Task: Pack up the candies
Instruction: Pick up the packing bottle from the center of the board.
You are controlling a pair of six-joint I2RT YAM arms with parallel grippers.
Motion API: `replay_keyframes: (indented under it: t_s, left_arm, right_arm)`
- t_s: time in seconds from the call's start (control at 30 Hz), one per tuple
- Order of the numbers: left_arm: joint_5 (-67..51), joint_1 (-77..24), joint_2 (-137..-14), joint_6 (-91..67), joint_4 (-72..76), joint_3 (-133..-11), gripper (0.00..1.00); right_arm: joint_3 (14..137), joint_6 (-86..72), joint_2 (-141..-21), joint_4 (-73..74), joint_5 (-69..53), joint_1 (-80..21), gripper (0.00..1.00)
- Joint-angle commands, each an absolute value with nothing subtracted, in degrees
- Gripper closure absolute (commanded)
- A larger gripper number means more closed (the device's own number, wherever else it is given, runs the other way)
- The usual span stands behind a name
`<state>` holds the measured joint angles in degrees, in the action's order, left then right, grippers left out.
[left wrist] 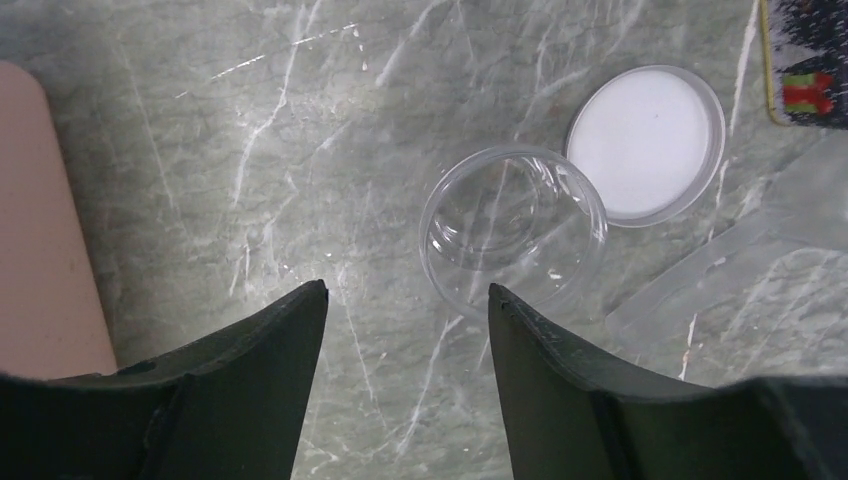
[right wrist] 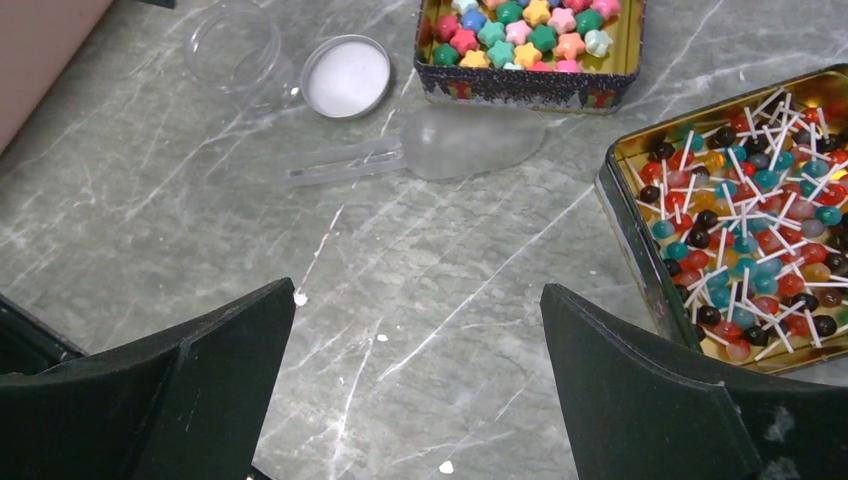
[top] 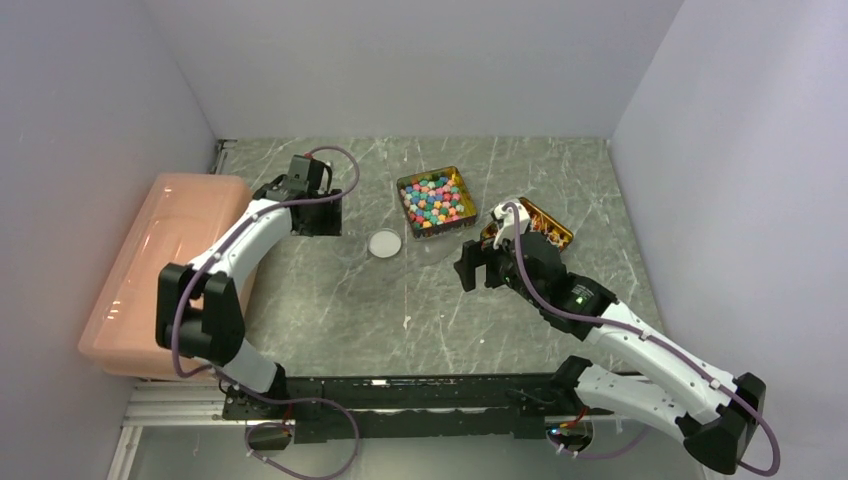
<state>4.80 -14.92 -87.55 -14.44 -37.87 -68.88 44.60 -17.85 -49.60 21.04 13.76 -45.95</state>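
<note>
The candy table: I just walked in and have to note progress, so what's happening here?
Nothing is held. The left gripper hovers open just short of the empty clear jar, whose white lid lies beside it. The right gripper hangs open over bare table next to the tin of lollipops. The star candies sit in their own gold tin, with a clear scoop lying beside it. No candy is in the jar yet.

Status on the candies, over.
Left pincer open, short of empty jar. Right pincer open, holding nothing. Candies in tin. Scoop lies beside tin.
</note>
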Motion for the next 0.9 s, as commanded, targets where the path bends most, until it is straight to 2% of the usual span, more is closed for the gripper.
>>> replay_keyframes:
  t_s: [0.0,0.23,0.87]
  left_arm:
    - [2.54,-14.46,-91.74,-14.59,-39.58,-72.26,0.36]
    - [0.79,-14.42,-95.96,-14.39,-39.79,-71.90,0.41]
    - [-1.18,-14.50,-100.32,-13.44,-40.60,-73.75,0.64]
  right_arm:
    - [44.43,-18.32,-48.00,20.53,12.33,-46.15,0.02]
    - [44.03,-18.37,-48.47,20.29,11.96,-46.15,0.02]
    - [44.13,-19.23,-49.00,21.03,12.48,-46.16,0.02]
